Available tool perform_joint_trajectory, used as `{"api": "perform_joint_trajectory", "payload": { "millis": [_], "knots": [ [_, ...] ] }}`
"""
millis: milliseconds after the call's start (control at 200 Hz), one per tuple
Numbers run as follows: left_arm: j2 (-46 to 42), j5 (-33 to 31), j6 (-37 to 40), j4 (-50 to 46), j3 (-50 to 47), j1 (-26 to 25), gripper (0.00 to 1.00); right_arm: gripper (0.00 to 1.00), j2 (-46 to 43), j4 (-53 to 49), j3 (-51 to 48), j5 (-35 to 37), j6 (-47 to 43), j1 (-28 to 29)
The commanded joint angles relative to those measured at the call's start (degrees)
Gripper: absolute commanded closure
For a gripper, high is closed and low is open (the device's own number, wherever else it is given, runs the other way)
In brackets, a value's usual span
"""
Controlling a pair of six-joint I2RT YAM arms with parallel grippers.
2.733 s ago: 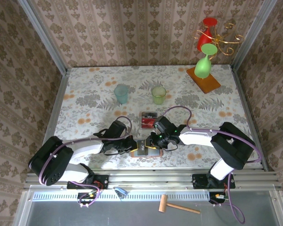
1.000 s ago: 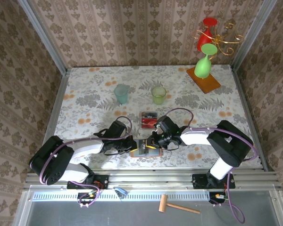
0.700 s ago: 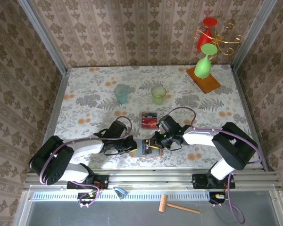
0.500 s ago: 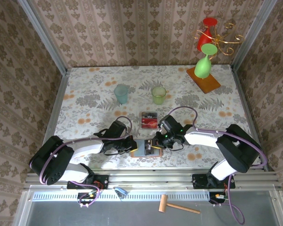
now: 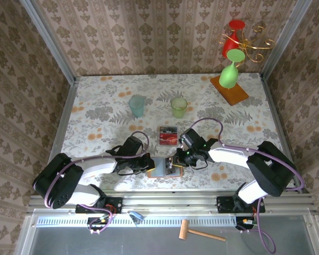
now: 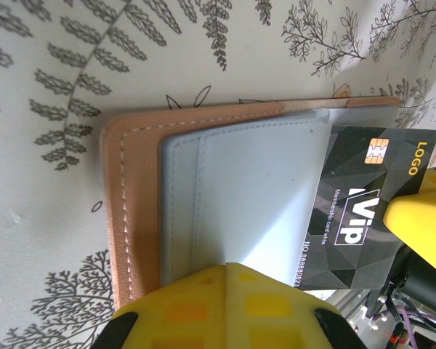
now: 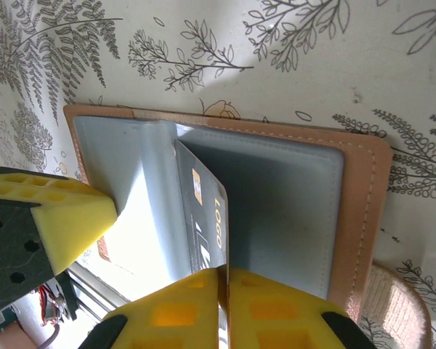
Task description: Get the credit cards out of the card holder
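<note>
- The small flat tan-brown leather-like bifold card holder (image 5: 158,169) lies open on the fern-and-flower-patterned counter (image 5: 95,117). It sits near the front edge, between the two claws.
- In the left wrist view its grey-blue inner pockets face up, framed by a stitched tan border (image 6: 138,218).
- A thin black plastic card (image 6: 363,211) sticks partly out of the holder's grey-blue pocket.
- The black card carries a gold chip and "LOGO" in yellow at one corner, with "VIP" in large white letters across the middle. The line of small print beside "VIP" is too fine to read. Below it is a number that starts "NO." followed by 8s.
- The right claw (image 7: 225,298) is closed tight on the black card (image 7: 203,211). Its two yellow fingers pinch the card's edge, and "LOGO" shows just above them.
- The left claw (image 6: 225,291) has its yellow fingers together with no gap visible. The tips rest on the grey-blue pocket, opposite the black card.
- From above, the left claw (image 5: 148,163) and right claw (image 5: 176,159) meet over the holder from either side.
- A dark red card (image 5: 168,135) lies flat on the counter just behind the holder. Apart from a large "VIP", its printing is too small to read.
</note>
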Motion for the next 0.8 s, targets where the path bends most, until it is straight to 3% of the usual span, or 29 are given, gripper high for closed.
{"api": "perform_joint_trajectory", "payload": {
  "millis": [0,410,790],
  "knots": [
    [-0.8,-1.0,-0.2,-2.7,0.3,-0.3,0.97,0.91,-0.4,-2.2,1.5,1.4,-0.5,0.5],
    [-1.5,-1.2,-0.6,-2.4,0.0,-0.3,0.95,0.85,-0.1,-1.3,2.5,0.3,1.9,2.0],
    [-2.0,-1.1,-0.7,-2.0,-0.2,-0.2,0.95,0.88,-1.3,-2.5,2.2,1.1,2.3,2.5]
  ]
}}
